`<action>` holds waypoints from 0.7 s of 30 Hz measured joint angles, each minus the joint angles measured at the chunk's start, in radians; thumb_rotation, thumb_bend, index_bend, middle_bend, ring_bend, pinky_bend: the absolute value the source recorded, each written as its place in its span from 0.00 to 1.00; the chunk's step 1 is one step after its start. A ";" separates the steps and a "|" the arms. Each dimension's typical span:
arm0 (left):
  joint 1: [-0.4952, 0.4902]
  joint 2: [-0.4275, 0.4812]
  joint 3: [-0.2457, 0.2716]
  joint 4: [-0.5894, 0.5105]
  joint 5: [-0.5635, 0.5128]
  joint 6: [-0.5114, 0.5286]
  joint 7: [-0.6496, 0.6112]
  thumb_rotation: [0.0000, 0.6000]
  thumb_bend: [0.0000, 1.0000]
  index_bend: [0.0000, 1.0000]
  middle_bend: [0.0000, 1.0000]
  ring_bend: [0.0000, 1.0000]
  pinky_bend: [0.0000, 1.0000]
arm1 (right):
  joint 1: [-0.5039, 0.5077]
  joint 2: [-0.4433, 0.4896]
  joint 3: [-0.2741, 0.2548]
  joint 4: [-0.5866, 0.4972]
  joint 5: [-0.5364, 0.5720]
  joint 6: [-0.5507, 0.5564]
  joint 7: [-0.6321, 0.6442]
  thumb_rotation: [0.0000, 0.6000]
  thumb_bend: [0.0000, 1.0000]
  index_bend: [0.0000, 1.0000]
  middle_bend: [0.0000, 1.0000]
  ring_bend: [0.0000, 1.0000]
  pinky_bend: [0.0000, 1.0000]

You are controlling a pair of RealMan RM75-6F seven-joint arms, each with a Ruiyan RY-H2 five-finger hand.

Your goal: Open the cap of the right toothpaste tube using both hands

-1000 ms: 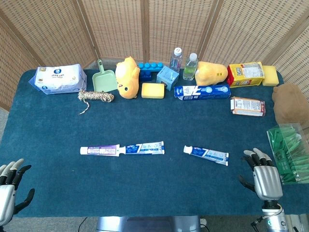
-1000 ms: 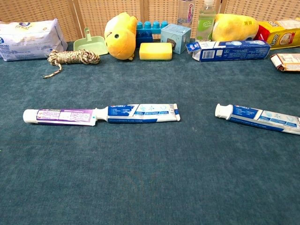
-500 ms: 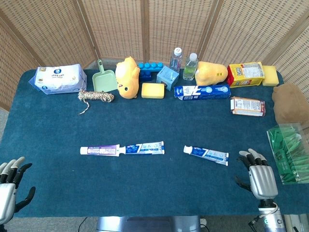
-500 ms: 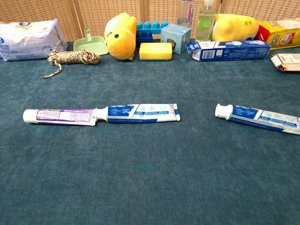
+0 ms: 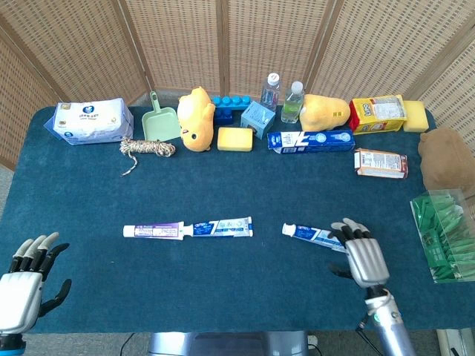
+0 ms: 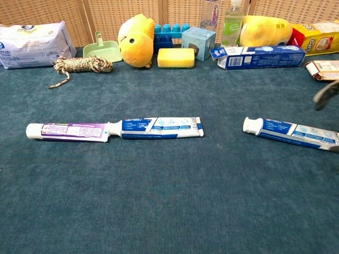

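The right toothpaste tube (image 5: 318, 236) (image 6: 294, 133) lies flat on the blue cloth, blue and white, its white cap (image 5: 289, 230) (image 6: 252, 126) pointing left. My right hand (image 5: 363, 256) hovers just right of the tube's tail, fingers apart and empty; only a fingertip (image 6: 325, 93) shows at the right edge of the chest view. My left hand (image 5: 26, 285) sits at the table's front left corner, fingers apart, holding nothing, far from the tube. Two other tubes lie end to end at centre left: a purple one (image 5: 153, 231) (image 6: 66, 131) and a blue one (image 5: 222, 227) (image 6: 160, 127).
Along the back stand a wipes pack (image 5: 89, 121), green dustpan (image 5: 159, 122), rope coil (image 5: 148, 147), yellow plush (image 5: 195, 118), sponge (image 5: 234, 139), bottles (image 5: 292, 102) and a toothpaste box (image 5: 310, 140). A green packet bin (image 5: 444, 233) and a brown plush (image 5: 445, 157) sit at the right edge.
My right hand has moved left and forward from the table's right front edge to beside the right tube's tail. My left hand shifted slightly to the right.
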 measured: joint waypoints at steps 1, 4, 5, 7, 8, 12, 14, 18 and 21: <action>-0.004 -0.002 -0.005 -0.003 -0.004 -0.004 0.003 1.00 0.31 0.19 0.13 0.10 0.08 | 0.011 -0.009 0.009 0.001 0.010 -0.010 -0.009 1.00 0.13 0.35 0.28 0.15 0.21; -0.015 -0.005 -0.013 -0.008 -0.016 -0.018 0.012 1.00 0.31 0.19 0.13 0.10 0.08 | 0.044 -0.036 0.033 0.008 0.041 -0.040 -0.042 1.00 0.12 0.35 0.28 0.15 0.21; -0.018 -0.005 -0.014 -0.009 -0.021 -0.024 0.014 1.00 0.31 0.19 0.13 0.10 0.08 | 0.054 -0.044 0.038 0.010 0.051 -0.048 -0.053 1.00 0.12 0.35 0.28 0.15 0.21; -0.025 -0.007 -0.017 -0.012 -0.034 -0.037 0.018 1.00 0.31 0.19 0.13 0.10 0.08 | 0.072 -0.064 0.049 0.018 0.076 -0.066 -0.075 1.00 0.12 0.34 0.28 0.15 0.21; -0.028 -0.008 -0.018 -0.013 -0.039 -0.041 0.020 1.00 0.31 0.19 0.13 0.10 0.08 | 0.077 -0.072 0.053 0.022 0.087 -0.072 -0.084 1.00 0.11 0.34 0.28 0.15 0.21; -0.036 -0.012 -0.020 -0.014 -0.057 -0.055 0.022 1.00 0.32 0.19 0.12 0.10 0.08 | 0.104 -0.105 0.063 0.049 0.123 -0.097 -0.122 1.00 0.11 0.34 0.26 0.15 0.21; -0.040 -0.013 -0.022 -0.013 -0.066 -0.060 0.023 1.00 0.31 0.19 0.12 0.10 0.07 | 0.116 -0.118 0.066 0.066 0.133 -0.107 -0.135 1.00 0.11 0.34 0.26 0.15 0.21; -0.043 -0.014 -0.022 -0.013 -0.071 -0.059 0.023 1.00 0.31 0.19 0.12 0.10 0.08 | 0.140 -0.139 0.069 0.104 0.151 -0.121 -0.158 1.00 0.11 0.34 0.26 0.15 0.21; -0.043 -0.014 -0.020 -0.012 -0.072 -0.057 0.023 1.00 0.31 0.19 0.12 0.10 0.07 | 0.153 -0.150 0.069 0.131 0.158 -0.127 -0.169 1.00 0.11 0.34 0.26 0.15 0.21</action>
